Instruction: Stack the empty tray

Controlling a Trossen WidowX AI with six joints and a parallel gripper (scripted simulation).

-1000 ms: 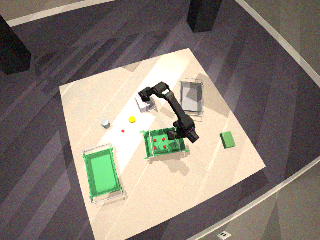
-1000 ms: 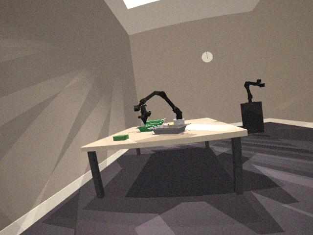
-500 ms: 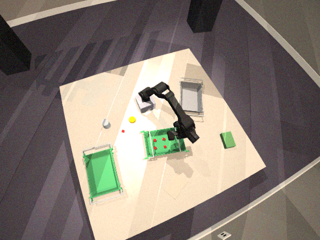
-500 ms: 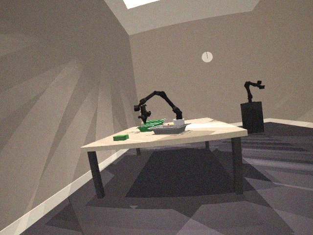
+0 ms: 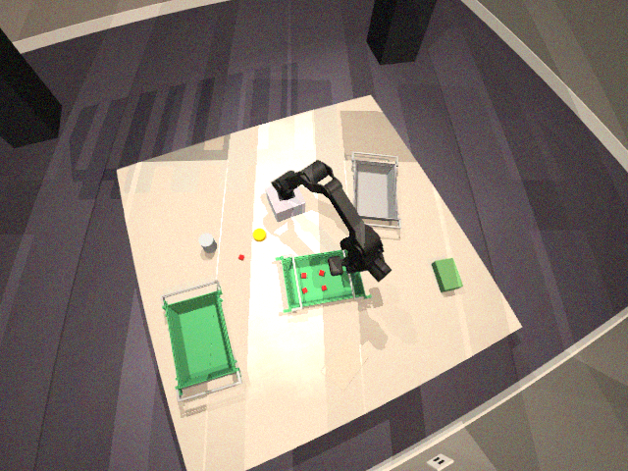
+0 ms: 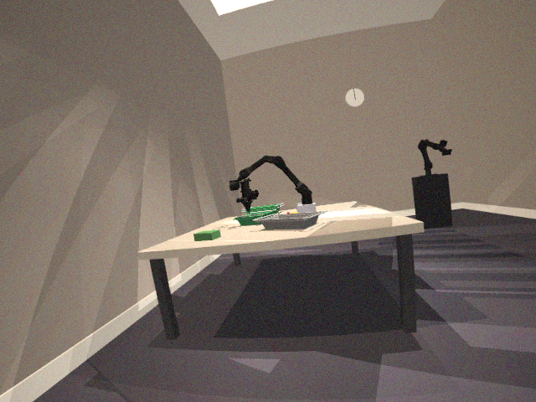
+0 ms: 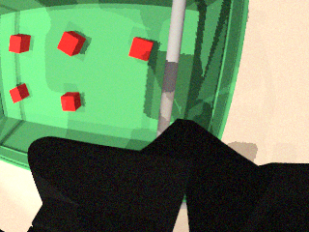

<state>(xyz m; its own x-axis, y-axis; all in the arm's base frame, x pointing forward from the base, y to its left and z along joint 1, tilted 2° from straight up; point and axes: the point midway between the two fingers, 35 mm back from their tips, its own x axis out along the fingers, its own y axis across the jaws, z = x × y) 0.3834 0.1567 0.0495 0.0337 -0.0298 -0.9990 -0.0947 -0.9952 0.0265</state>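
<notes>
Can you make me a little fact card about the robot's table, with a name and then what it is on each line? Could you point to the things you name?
Loaded tray: green tray (image 5: pixel 330 304) (image 6: pixel 246 221) (image 7: pixel 234 72), five red blocks (image 5: pixel 303 276) (image 7: pixel 71 43) inside
Its two bars (image 5: pixel 297 284) (image 7: pixel 178 29): both across the top
Gripper (image 5: pixel 349 263) (image 6: pixel 248 209) (image 7: pixel 186 127): shut, holding nothing, by one bar
Empty green tray (image 5: pixel 200 340) (image 6: pixel 275 208): on the table, not stacked
Other tray: gray tray (image 5: pixel 375 192) (image 6: pixel 290 223)
Loose things: red block (image 5: pixel 241 257) (image 6: pixel 288 213), yellow disc (image 5: pixel 259 235), gray cylinder (image 5: pixel 207 242), green block (image 5: pixel 446 275) (image 6: pixel 207 235)

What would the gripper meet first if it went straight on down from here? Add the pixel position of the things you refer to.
The gripper (image 5: pixel 349 263) (image 6: pixel 248 209) (image 7: pixel 183 128) would likely meet the loaded green tray (image 5: pixel 330 303) (image 6: pixel 244 221) (image 7: pixel 235 77), at its nearer bar (image 5: pixel 353 287) (image 7: pixel 176 34) or the floor just beside it; depth is unclear.
</notes>
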